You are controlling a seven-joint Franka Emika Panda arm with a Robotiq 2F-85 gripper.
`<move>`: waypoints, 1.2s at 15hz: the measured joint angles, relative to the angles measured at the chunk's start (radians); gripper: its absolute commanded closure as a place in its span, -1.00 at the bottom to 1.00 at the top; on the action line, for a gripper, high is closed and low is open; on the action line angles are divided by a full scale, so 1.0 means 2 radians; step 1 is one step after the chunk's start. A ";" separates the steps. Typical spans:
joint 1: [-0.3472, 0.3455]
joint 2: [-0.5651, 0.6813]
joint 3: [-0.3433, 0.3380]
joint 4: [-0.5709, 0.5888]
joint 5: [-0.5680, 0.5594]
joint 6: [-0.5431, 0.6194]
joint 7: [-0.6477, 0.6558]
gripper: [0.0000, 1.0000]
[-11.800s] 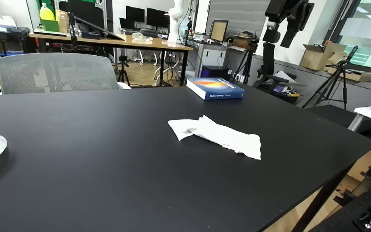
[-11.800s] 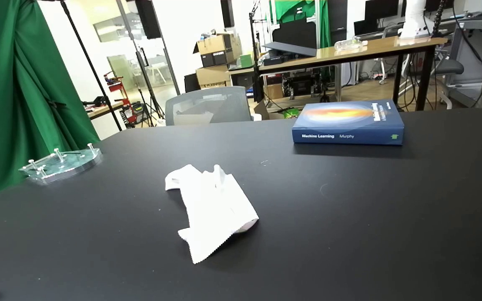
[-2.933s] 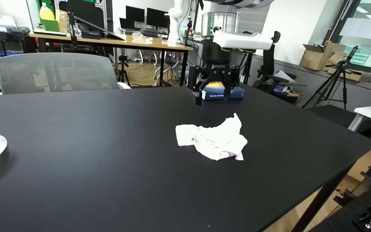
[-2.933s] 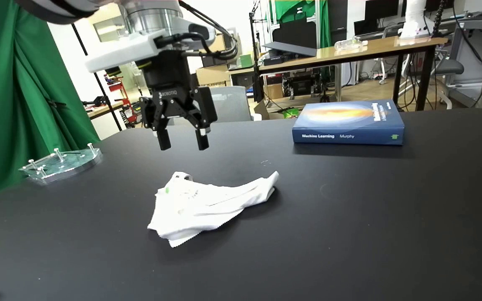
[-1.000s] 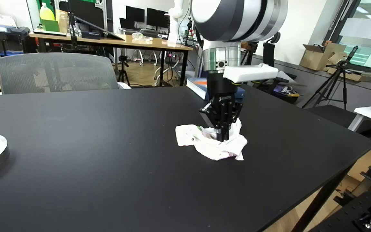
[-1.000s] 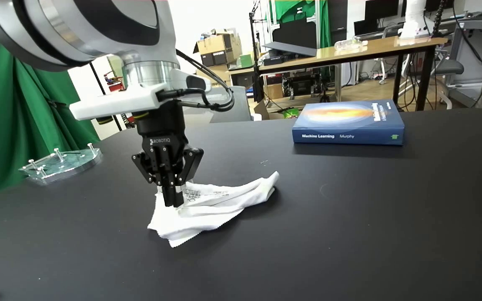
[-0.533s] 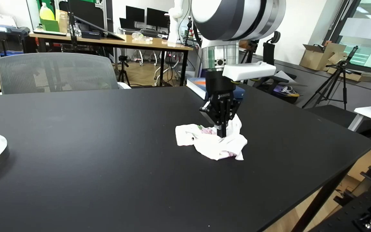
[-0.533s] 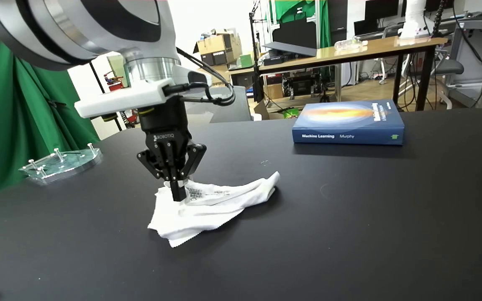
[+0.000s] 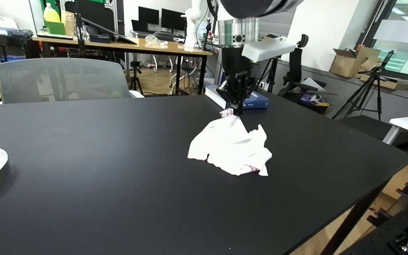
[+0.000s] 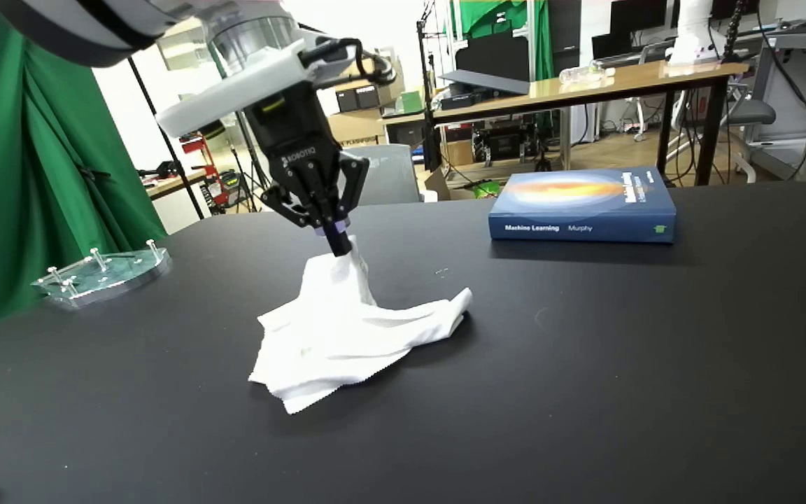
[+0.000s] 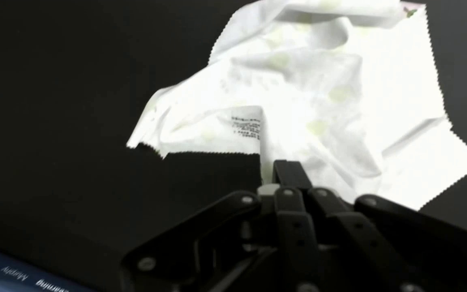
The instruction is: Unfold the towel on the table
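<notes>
The white towel (image 9: 225,145) lies crumpled on the black table (image 9: 119,191), with its near part spread flat and a pinched part drawn up off the surface. At the top of that raised part, my gripper (image 10: 339,245) is shut on the towel in both exterior views, leaning a little. A narrow fold of the towel (image 10: 410,325) sticks out to one side on the table. In the wrist view the fingers (image 11: 292,174) stand together over the towel (image 11: 403,81), which shows folds, a zigzag edge and some printed text. The pinched cloth itself is mostly hidden by the fingers.
A thick blue book (image 10: 578,203) lies on the table behind the towel; its edge (image 11: 26,275) enters the wrist view's lower corner. A clear plate with bolts (image 10: 105,276) rests near the green curtain. A grey mesh chair (image 9: 62,79) stands beyond the far edge.
The jaws, apart about three seconds ago, have come together on the towel. Over the last half second my gripper has risen and tilted, pulling part of the towel up towards the far side.
</notes>
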State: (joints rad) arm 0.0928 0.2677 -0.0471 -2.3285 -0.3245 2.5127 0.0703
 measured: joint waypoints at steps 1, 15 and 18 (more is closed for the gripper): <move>0.000 0.001 -0.003 0.009 -0.007 0.000 0.005 1.00; 0.000 0.102 -0.040 0.128 -0.023 -0.019 0.040 -0.07; 0.004 0.101 -0.040 0.131 -0.025 -0.018 0.040 -0.47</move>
State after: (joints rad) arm 0.1011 0.4689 -0.1269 -2.0667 -0.3744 2.4772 0.1500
